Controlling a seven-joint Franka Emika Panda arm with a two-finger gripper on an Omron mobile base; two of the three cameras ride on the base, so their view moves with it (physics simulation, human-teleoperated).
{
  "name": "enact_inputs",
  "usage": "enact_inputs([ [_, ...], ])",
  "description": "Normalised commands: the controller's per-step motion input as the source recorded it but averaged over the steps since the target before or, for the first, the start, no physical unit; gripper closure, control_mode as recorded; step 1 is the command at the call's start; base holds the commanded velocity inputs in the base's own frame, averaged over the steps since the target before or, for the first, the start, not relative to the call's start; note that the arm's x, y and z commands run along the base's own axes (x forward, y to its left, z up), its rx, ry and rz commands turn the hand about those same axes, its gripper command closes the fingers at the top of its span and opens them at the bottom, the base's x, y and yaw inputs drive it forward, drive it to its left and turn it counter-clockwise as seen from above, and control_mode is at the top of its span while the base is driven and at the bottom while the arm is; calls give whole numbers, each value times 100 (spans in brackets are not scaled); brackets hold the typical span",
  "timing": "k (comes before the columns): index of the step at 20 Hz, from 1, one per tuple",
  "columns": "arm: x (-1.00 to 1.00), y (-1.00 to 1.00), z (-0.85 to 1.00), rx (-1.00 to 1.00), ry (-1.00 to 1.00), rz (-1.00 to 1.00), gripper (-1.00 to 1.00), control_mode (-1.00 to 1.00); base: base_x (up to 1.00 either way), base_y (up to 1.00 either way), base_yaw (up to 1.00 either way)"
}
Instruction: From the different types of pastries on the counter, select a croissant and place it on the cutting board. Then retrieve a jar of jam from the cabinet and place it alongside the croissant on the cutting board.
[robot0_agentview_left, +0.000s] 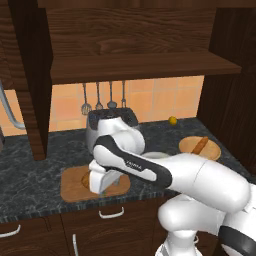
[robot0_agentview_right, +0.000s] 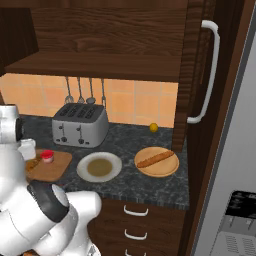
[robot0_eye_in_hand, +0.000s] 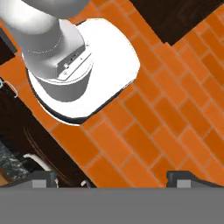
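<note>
Finishing the jam step: the jar (robot0_agentview_right: 47, 156) stands on the cutting board (robot0_agentview_right: 56, 170).

From the left, the gripper (robot0_agentview_left: 102, 181) hangs low over the board with jaws spread wide and empty; the croissant (robot0_agentview_right: 33, 164), a small golden-brown lump, sits just beside the red-lidded jar. Further along the worktop (robot0_agentview_right: 145, 187), the long pastry (robot0_agentview_right: 156, 159) lies on its wooden plate. Next, probably lifting straight away without nudging either.

A light-brown cutting board (robot0_agentview_right: 50, 170) lay on the dark marbled counter (robot0_agentview_right: 145, 187); the jar of jam (robot0_agentview_right: 47, 156) wore a red lid.
</note>
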Motion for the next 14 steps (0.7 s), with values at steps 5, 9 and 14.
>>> enact_inputs([
  [5, -97, -49, 0, 32, 0, 11, -100, -100, 0, 0, 0],
  [9, -91, -2, -4, 15, 0, 18, -100, -100, 0, 0, 0],
  [14, -62, 23, -16, 1, 0, 19, -100, -100, 0, 0, 0],
])
